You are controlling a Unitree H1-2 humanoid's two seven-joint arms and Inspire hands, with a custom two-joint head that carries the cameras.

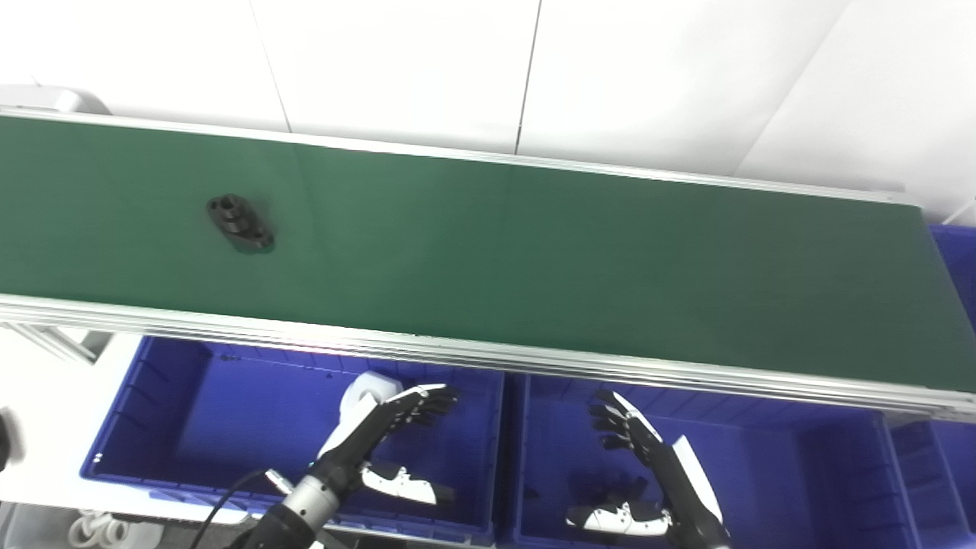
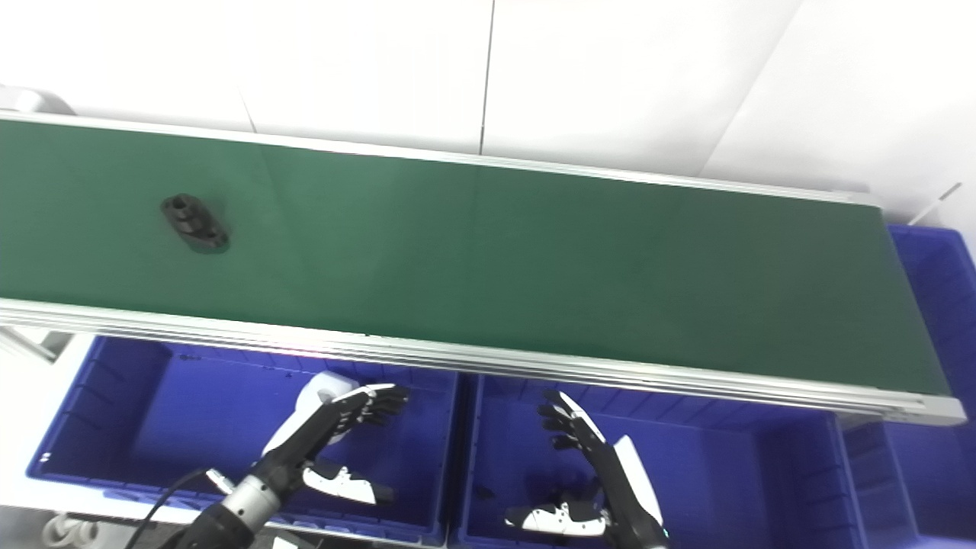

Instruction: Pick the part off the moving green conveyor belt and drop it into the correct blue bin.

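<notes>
On the green conveyor belt (image 1: 534,244) the dark flanged metal part (image 1: 240,223) lies unpicked, while the left hand (image 1: 381,438) and right hand (image 1: 637,450) wait spread and empty over the blue plastic bins (image 1: 152,427).

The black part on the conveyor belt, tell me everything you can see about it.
The black part is a small, dark, matte piece, seemingly a flat oblong flange with a short round collar that has a hole at its far-left end. It lies skewed on the left stretch of the green conveyor belt, touching only the belt. Neither hand is near it.

Part (image 1: 240,223) on belt (image 1: 534,252) far left; bins (image 1: 191,427) below
</notes>
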